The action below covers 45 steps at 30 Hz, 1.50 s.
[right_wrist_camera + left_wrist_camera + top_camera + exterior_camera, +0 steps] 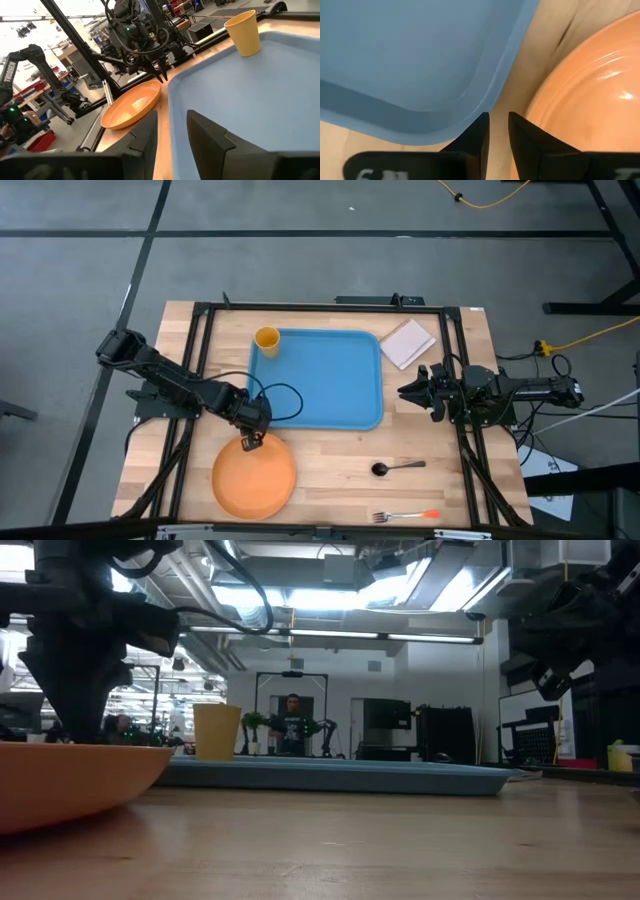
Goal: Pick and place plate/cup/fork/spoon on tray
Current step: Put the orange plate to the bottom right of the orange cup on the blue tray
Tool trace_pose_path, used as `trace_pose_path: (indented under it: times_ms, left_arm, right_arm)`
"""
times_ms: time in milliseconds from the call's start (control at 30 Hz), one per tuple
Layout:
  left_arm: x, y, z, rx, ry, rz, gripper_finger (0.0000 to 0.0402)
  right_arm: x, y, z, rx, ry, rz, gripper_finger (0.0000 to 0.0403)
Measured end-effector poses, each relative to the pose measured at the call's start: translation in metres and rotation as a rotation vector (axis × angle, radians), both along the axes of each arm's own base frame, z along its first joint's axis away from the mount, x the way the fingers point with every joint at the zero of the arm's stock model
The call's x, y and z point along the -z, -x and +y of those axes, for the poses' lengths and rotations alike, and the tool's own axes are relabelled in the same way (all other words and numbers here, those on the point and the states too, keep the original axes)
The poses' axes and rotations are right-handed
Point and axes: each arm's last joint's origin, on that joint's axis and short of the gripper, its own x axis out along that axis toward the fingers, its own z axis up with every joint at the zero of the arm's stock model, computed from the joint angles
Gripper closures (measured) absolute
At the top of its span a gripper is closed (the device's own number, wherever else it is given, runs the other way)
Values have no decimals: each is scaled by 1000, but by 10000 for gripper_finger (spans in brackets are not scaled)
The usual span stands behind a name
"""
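Note:
The orange plate lies on the wooden table near the front left, just clear of the light-blue tray. The yellow cup stands upright in the tray's far left corner. The dark spoon and the orange-handled fork lie on the table at the front right. My left gripper points steeply down at the plate's far rim. Its fingers stand slightly apart, with bare wood showing between them. My right gripper waits level and open beside the tray's right edge. My left gripper comes from above at the plate's far rim, in the gap between the plate and the tray. One finger stands right against the rim. I cannot tell whether it touches the rim.
A white square pad lies on the table off the tray's far right corner. A black frame runs around the work area. A black cable loops over the tray's left part. Bare wood lies between the plate and the spoon.

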Motion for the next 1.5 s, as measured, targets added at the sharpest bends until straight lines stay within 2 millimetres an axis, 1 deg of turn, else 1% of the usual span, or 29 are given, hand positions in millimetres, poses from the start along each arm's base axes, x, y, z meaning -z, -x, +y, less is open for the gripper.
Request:
trace_pose_path:
  times_ms: [100,233,400,667,833,933,1067,1300,1500]
  left_arm:
    - [0,0,-1,6,26,9,337]
    - [0,3,-4,35,119,60,337]
    - [1,10,-9,63,96,105,337]
    - [1,10,-18,99,79,63,337]
    - [11,14,-21,120,79,30,337]
    - [15,17,-21,109,79,46,337]
    - [15,17,-21,79,87,45,337]
    - [14,11,-22,61,65,-29,337]
    - [14,11,-22,56,45,-39,337]
  right_arm:
    - [0,0,0,-1,14,-1,293]
    - [0,0,0,-1,7,-1,293]
    - [0,0,0,-1,5,-1,293]
    - [0,0,0,-1,3,-1,293]
    - [0,0,0,0,2,-1,293]
    - [0,0,0,-1,1,-1,293]
    - [0,0,0,0,1,0,293]
    - [0,0,0,-2,0,0,293]
    - [0,0,0,-3,0,-1,293]
